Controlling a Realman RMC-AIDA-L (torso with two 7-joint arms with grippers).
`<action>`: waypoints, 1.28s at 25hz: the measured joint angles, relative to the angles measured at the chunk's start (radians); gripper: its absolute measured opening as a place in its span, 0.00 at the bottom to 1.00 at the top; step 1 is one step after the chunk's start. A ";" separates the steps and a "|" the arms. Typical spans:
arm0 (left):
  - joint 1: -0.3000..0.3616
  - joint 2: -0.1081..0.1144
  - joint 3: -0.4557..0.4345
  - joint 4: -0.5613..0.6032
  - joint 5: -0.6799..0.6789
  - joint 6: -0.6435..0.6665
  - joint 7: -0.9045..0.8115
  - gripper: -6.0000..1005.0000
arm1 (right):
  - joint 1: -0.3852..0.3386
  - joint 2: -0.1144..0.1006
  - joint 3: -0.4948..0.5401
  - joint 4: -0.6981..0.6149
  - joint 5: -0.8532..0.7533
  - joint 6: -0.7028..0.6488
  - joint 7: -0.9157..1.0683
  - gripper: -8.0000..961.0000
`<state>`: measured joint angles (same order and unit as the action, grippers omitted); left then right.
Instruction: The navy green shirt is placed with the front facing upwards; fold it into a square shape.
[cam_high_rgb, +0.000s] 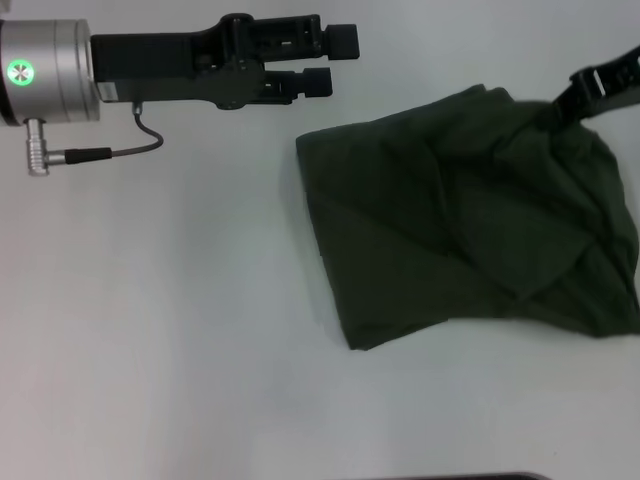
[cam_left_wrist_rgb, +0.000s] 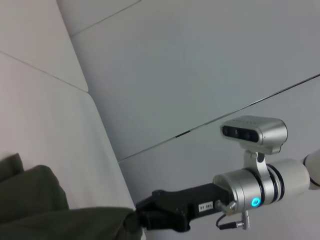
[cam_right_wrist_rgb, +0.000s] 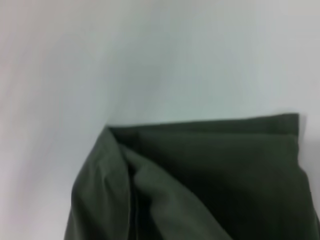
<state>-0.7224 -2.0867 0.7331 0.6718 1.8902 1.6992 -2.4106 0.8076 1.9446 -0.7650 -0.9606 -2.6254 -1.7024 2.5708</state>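
Note:
The navy green shirt (cam_high_rgb: 470, 220) lies folded into a rumpled bundle on the right half of the white table (cam_high_rgb: 160, 330), with no lettering showing. Its far right corner is pulled up toward my right gripper (cam_high_rgb: 585, 95), which is shut on the cloth there. The left wrist view shows that same right gripper (cam_left_wrist_rgb: 150, 215) pinching the edge of the shirt (cam_left_wrist_rgb: 45, 205). In the right wrist view, layered folds of the shirt (cam_right_wrist_rgb: 210, 175) hang close under the camera. My left gripper (cam_high_rgb: 335, 60) hovers open at the far left of the table, apart from the shirt and holding nothing.
A grey cable (cam_high_rgb: 120, 150) loops under the left wrist. A dark edge (cam_high_rgb: 460, 477) shows at the table's near side. Bare tabletop stretches left of and in front of the shirt. Pale wall panels (cam_left_wrist_rgb: 200, 65) stand behind the table.

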 joint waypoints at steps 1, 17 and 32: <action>0.000 0.001 0.000 0.000 -0.002 0.001 0.000 0.81 | 0.002 0.000 0.007 -0.003 0.002 0.009 -0.001 0.09; 0.001 0.000 -0.004 0.001 -0.014 -0.006 0.002 0.80 | 0.021 0.034 -0.048 0.008 0.074 0.210 -0.020 0.15; 0.006 -0.003 -0.018 -0.001 -0.016 -0.004 0.014 0.80 | 0.016 0.017 -0.050 0.079 0.057 0.247 0.015 0.22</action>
<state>-0.7162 -2.0894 0.7148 0.6703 1.8744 1.6954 -2.3971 0.8238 1.9619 -0.8151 -0.8817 -2.5685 -1.4556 2.5858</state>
